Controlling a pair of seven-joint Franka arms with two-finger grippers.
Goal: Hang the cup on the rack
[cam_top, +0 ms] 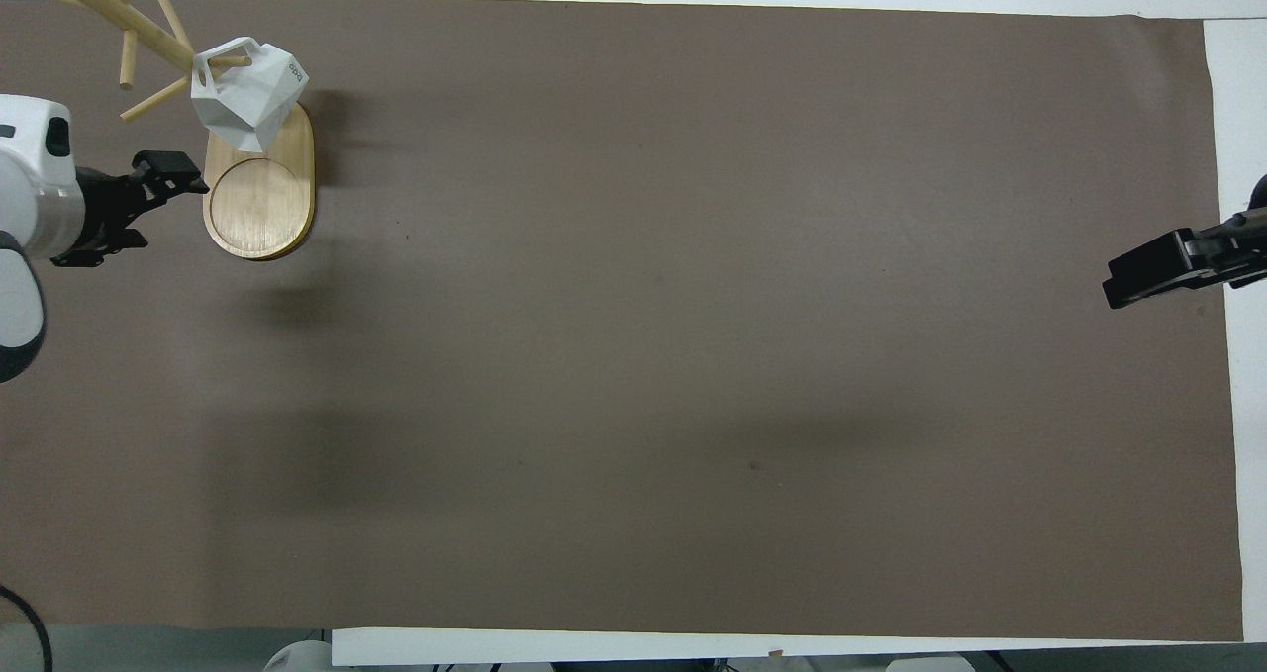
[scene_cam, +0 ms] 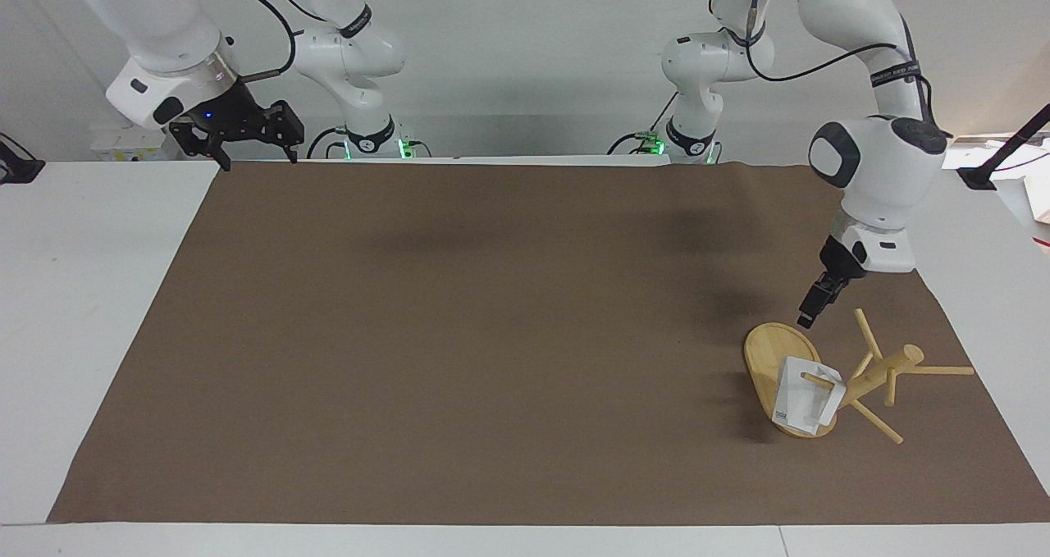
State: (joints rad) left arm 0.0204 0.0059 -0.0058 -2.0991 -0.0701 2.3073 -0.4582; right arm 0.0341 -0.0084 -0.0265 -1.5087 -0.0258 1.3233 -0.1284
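The white faceted cup [scene_cam: 800, 397] hangs by its handle on a peg of the bamboo rack [scene_cam: 882, 372], over the rack's oval base [scene_cam: 771, 352]. In the overhead view the cup [cam_top: 247, 93] hangs from a peg over the base [cam_top: 259, 197]. My left gripper [scene_cam: 806, 321] is open and empty, up in the air over the edge of the base nearest the robots, apart from the cup; it also shows in the overhead view [cam_top: 183, 172]. My right gripper [scene_cam: 254, 157] is open and empty and waits over the mat's edge at the right arm's end [cam_top: 1114, 291].
A brown mat [scene_cam: 492, 335] covers most of the white table [scene_cam: 90, 294]. The rack stands on the mat at the left arm's end, with pegs [scene_cam: 943, 370] sticking out toward the mat's edge.
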